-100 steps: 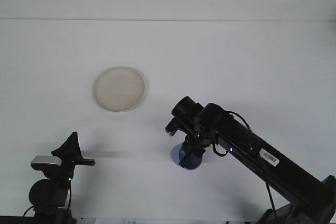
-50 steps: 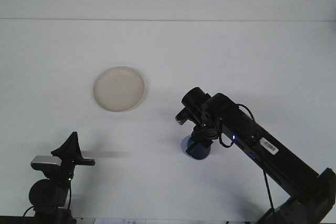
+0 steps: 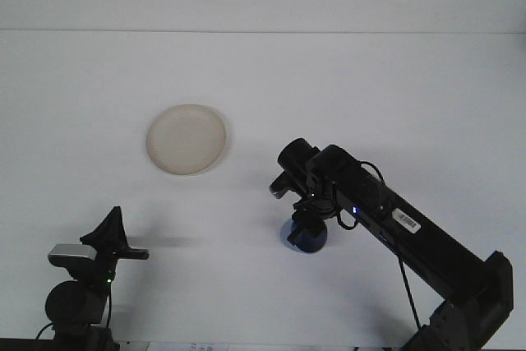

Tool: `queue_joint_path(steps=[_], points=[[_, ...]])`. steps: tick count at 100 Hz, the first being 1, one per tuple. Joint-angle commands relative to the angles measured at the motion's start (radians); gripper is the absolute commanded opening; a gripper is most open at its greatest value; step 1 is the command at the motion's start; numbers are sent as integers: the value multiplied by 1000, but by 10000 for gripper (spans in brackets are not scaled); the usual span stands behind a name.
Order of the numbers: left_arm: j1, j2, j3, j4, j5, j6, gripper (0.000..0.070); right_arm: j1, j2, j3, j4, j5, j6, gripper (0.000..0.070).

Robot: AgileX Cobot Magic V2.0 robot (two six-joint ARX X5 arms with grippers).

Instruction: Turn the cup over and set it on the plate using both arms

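Cup [image 3: 306, 237], blue, sits on the worktop [image 3: 370, 96] near its front edge, right gripper [image 3: 306, 221] directly over it; whether its claw is clamped cannot be told. Plate [image 3: 187, 139] lies well apart, left of centre. Left gripper [image 3: 109, 240] rests near the front-left corner, claw together.

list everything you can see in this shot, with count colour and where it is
plate: 1, cream, left of centre on the table, nothing on it
cup: 1, blue, on the table right of centre, below and to the right of the plate, partly hidden by the right gripper
table: 1, white, fills most of the view
left gripper: 1, black with a grey part, bottom left corner, away from cup and plate
right arm: 1, black with a white barcode label, runs from the bottom right corner toward the centre
right gripper: 1, black, directly over the cup, fingers hidden from this view
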Motion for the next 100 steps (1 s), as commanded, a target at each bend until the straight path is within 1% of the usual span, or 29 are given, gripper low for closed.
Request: queue_joint_path(steps=[1, 8, 14, 18, 26, 30, 44, 58, 65, 84, 100], points=[[-2, -1, -19, 11, 2, -3, 12, 8, 25, 19, -29, 2, -8, 285], [-2, -1, -19, 11, 2, -3, 12, 8, 25, 19, -26, 2, -8, 286], [-2, -1, -19, 11, 2, -3, 12, 9, 25, 19, -13, 0, -8, 308], [-2, -1, -19, 11, 2, -3, 12, 9, 25, 20, -5, -2, -5, 353], [-2, -1, -19, 11, 2, -3, 12, 9, 25, 21, 6, -2, -1, 469], [-2, -1, -19, 11, 2, -3, 12, 9, 25, 21, 7, -2, -1, 494], [-2, -1, -19, 11, 2, -3, 12, 9, 24, 24, 8, -14, -1, 494], [-2, -1, -19, 11, 2, -3, 12, 7, 23, 66, 23, -78, -1, 494], [-2, -1, -19, 11, 2, -3, 12, 6, 23, 106, 23, -98, -1, 494], [-2, -1, -19, 11, 2, -3, 12, -21, 3, 192, 17, -100, -3, 494], [-2, -1, -19, 11, 2, -3, 12, -117, -74, 188, 56, -100, -9, 494]])
